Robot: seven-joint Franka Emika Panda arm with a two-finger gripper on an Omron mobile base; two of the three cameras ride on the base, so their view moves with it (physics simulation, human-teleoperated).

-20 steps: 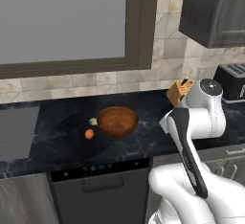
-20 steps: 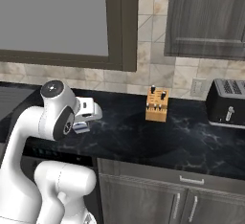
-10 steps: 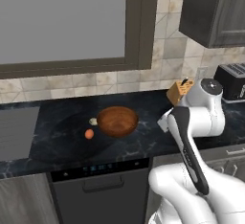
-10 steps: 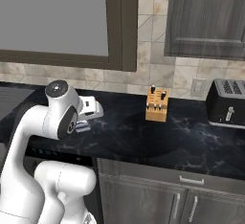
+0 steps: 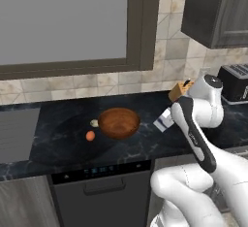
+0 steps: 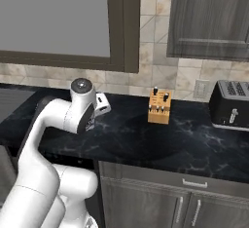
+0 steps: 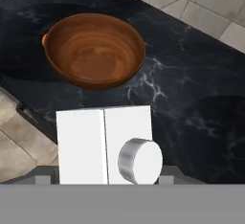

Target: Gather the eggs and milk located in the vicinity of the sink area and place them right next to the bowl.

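The gripper (image 7: 104, 180) holds the milk (image 7: 105, 144) between its jaws, above the dark counter (image 7: 191, 98). In the hand view the carton sits at 6 o'clock and the bowl (image 7: 93, 48) at 11 o'clock, apart from it. In the left base view the egg (image 5: 90, 135) lies just beside the bowl, at 8 o'clock of it.

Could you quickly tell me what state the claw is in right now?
Claw: closed on the milk, held above the counter near the bowl.
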